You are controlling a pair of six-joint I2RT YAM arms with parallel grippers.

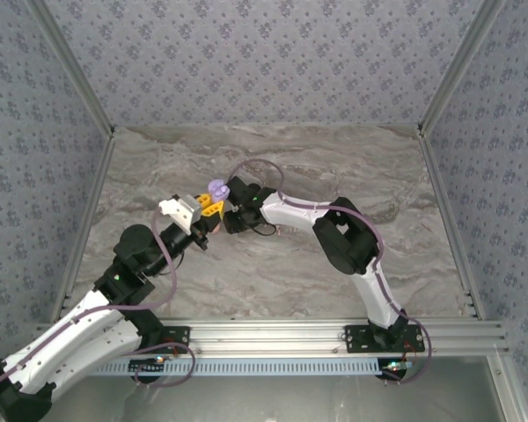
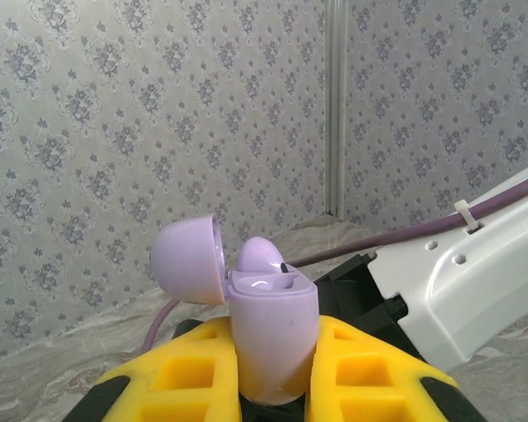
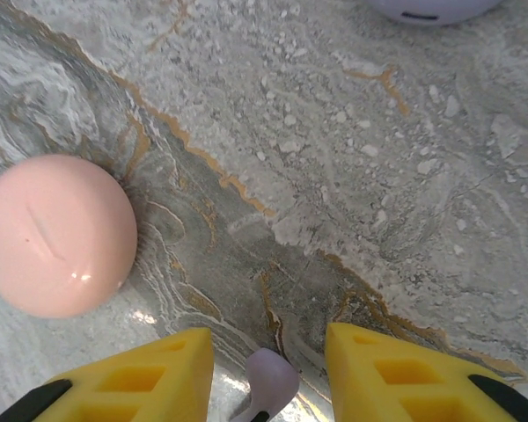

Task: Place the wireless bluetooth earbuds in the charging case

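Marbled table, papered walls (floral); left gripper clamps lilac case, right gripper loosely straddles earbud.

Left arm stretched forward; left gripper clamped on lilac case. Right arm elbow bent, folded toward case; right gripper just above table, jaws apart, aimed downward.

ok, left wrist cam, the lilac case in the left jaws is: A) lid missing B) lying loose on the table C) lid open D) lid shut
C: the lilac case stands clamped upright, and its lid is swung open to the left, hinged at the rim.
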